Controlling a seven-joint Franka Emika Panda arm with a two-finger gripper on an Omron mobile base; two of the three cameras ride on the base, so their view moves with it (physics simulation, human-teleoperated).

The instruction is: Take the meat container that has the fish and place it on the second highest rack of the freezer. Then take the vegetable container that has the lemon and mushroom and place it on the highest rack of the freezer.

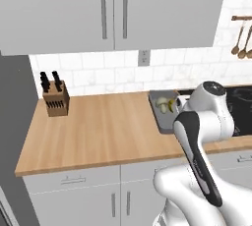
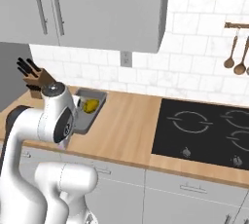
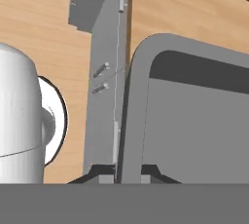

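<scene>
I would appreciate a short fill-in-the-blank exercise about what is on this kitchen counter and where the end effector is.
1. The grey tray holds a mushroom and a yellow ____.
2. The knife block stands on the wooden ____.
3. In the hand view, the end effector straddles the tray's ____.
4. Wooden spoons hang on the wall above the ____.

Missing words: lemon; counter; rim; cooktop

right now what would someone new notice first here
The white arm looms in the foreground, bent over a grey tray held above the wooden counter, near the black cooktop. In the tray lie a yellow lemon and a pale mushroom. In the hand view the fingertips sit either side of the tray's rim, and a knife block stands at the counter's left end.
</scene>
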